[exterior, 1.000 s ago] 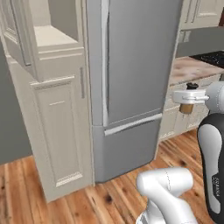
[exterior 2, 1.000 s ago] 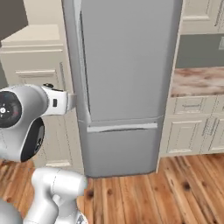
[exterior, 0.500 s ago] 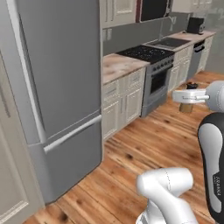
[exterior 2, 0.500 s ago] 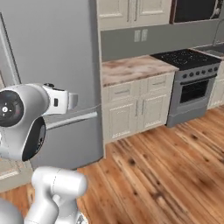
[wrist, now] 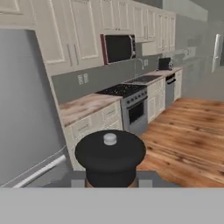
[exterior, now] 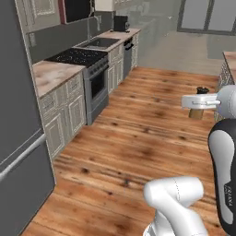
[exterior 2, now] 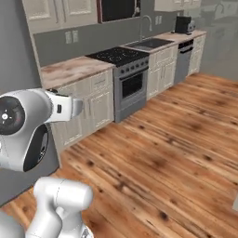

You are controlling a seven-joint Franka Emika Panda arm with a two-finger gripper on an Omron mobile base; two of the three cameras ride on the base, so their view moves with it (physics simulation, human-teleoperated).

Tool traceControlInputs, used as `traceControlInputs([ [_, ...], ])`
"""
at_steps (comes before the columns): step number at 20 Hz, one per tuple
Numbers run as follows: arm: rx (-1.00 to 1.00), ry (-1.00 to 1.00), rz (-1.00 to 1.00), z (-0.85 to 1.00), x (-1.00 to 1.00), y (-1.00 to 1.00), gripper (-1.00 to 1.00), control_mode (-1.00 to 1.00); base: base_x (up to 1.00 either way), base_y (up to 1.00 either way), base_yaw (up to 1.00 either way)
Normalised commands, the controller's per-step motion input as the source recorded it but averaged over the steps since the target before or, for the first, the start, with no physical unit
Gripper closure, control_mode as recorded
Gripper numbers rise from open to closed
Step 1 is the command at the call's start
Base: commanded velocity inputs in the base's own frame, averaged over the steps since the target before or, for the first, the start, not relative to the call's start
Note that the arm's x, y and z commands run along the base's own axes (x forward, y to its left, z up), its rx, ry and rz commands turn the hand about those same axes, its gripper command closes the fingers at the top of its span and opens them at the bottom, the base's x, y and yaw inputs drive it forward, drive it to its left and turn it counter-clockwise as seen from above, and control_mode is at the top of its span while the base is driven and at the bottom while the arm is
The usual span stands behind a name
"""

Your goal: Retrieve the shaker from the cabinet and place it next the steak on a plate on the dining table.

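In the left base view our gripper (exterior: 199,107) is clamped on the upright shaker (exterior: 199,102), carried high over the wood floor (exterior: 138,133); a counter edge (exterior: 229,62) lies far right. In the hand view the shaker's dark cap (wrist: 110,154) sits right between our fingers.

The shaker (wrist: 110,159) sits at 6 o'clock, seen from above: a round dark cap with a small pale knob in its centre, and a little tan wood under it. At 9 o'clock stands a grey fridge (wrist: 26,109). From centre toward 2 o'clock runs a counter (wrist: 87,106) with a stove (wrist: 124,94), a microwave (wrist: 118,48) above. Wood floor (wrist: 188,140) lies at 4 o'clock.
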Motion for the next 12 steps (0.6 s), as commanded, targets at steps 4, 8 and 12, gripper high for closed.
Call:
traceControlInputs([
  [4,0.0,0.0,0.0,0.0,0.0,0.0,1.0,1.0,-0.24,-0.2,-0.57],
  [8,0.0,0.0,0.0,0.0,0.0,0.0,1.0,1.0,-0.17,-0.08,-0.49],
  [12,0.0,0.0,0.0,0.0,0.0,0.0,1.0,1.0,-0.05,-0.01,-0.36],
])
